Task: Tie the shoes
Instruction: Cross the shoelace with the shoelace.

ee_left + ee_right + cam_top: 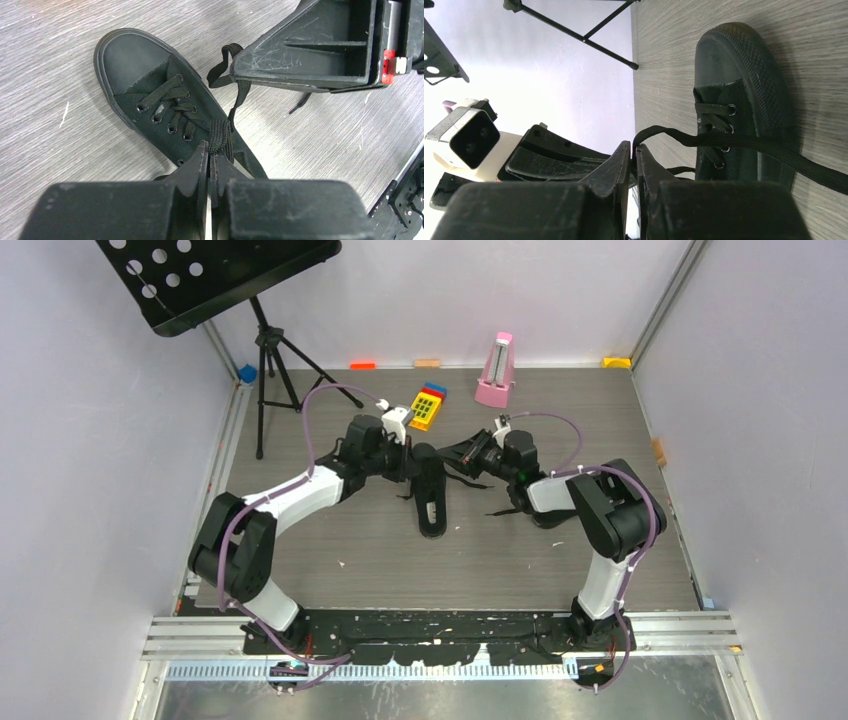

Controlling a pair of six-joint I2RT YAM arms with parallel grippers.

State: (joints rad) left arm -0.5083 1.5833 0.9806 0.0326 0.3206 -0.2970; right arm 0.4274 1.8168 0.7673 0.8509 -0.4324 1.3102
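Matt canvas shoe (pixel 161 100), wood-grain table (pixel 50 130)

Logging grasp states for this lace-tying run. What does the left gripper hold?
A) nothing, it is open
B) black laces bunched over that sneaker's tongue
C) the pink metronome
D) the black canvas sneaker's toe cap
B: the left wrist view shows the left gripper shut on the black laces of the black canvas sneaker.
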